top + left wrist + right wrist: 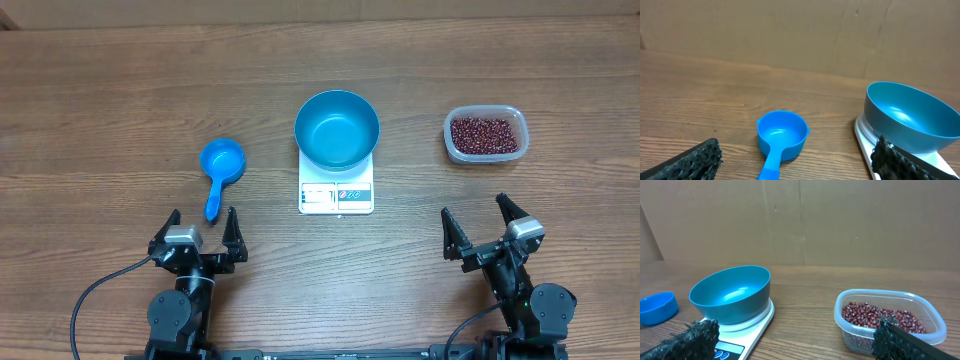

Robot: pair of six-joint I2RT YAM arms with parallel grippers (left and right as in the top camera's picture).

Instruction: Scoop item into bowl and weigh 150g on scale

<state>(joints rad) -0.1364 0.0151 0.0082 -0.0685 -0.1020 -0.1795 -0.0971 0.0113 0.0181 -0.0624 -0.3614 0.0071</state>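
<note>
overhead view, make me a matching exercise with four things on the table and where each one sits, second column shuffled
Things:
1. bowl
2. scoop
3. beans
4. scale

Places:
A. inside the clear tub
B. lying on the table, nearest the left gripper
C. underneath the bowl
D. on top of the scale

Pairs: 1-D, 2-B, 3-A, 4-C

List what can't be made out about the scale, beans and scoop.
- scale reading: too small overhead; cut by the bottom edge, right wrist.
- scoop handle end: cut by the bottom edge, left wrist.
- Depth of beans: tub front behind a finger, right wrist.
</note>
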